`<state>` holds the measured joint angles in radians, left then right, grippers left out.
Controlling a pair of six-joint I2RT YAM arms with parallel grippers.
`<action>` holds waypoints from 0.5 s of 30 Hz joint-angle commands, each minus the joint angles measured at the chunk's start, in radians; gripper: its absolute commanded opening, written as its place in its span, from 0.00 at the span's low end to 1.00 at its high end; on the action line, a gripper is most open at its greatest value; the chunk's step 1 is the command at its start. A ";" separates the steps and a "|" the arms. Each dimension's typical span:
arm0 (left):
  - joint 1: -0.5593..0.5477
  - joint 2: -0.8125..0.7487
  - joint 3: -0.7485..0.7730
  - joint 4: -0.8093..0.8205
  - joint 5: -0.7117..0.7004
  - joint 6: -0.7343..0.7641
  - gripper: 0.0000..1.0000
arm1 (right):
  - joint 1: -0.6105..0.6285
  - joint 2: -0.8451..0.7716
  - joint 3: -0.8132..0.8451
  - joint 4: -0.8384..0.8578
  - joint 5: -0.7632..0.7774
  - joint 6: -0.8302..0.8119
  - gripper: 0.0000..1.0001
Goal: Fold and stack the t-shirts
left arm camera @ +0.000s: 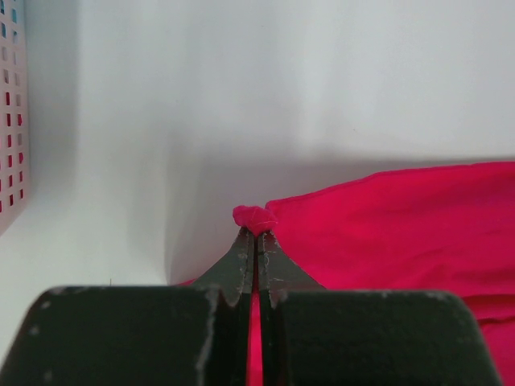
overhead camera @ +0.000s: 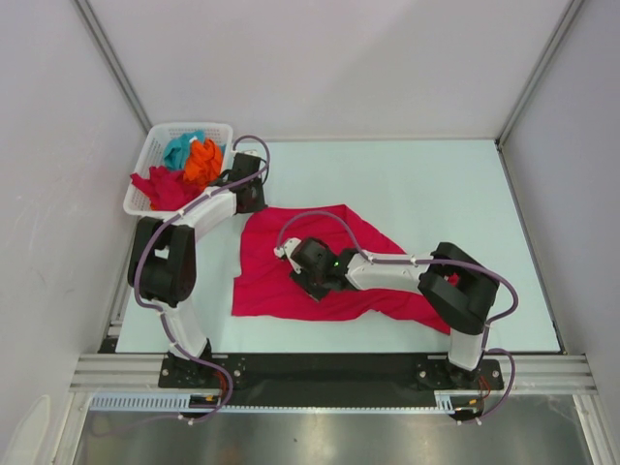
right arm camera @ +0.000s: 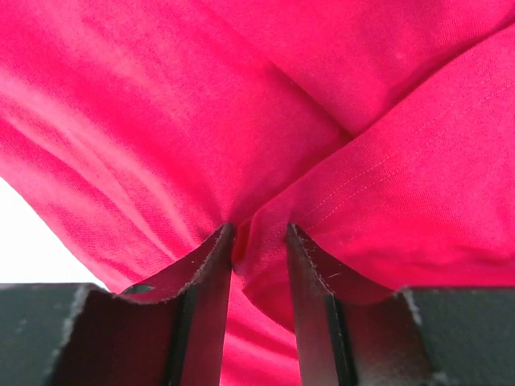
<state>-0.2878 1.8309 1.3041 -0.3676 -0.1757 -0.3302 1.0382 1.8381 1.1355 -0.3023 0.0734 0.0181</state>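
Observation:
A crimson red t-shirt lies spread and creased on the white table. My left gripper is at its far left corner. In the left wrist view it is shut on a small pinch of the red cloth. My right gripper rests on the middle of the shirt. In the right wrist view it is part open around a raised fold of the red cloth. Teal, orange and another red shirt lie bunched in the basket.
The white lattice basket stands at the far left corner of the table, right beside my left arm; its wall shows in the left wrist view. Grey walls enclose the table on three sides.

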 commanded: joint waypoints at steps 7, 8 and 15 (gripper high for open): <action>0.004 -0.002 -0.005 0.030 0.012 0.022 0.00 | -0.001 -0.019 -0.005 -0.008 0.017 0.034 0.00; 0.004 -0.004 -0.005 0.030 0.012 0.020 0.00 | -0.001 -0.022 -0.005 -0.008 0.026 0.034 0.00; 0.006 -0.054 0.047 0.007 0.056 0.029 0.00 | -0.102 -0.152 0.027 -0.014 0.023 0.008 0.00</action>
<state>-0.2878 1.8309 1.3041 -0.3676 -0.1596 -0.3290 1.0206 1.8194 1.1351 -0.3157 0.0959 0.0341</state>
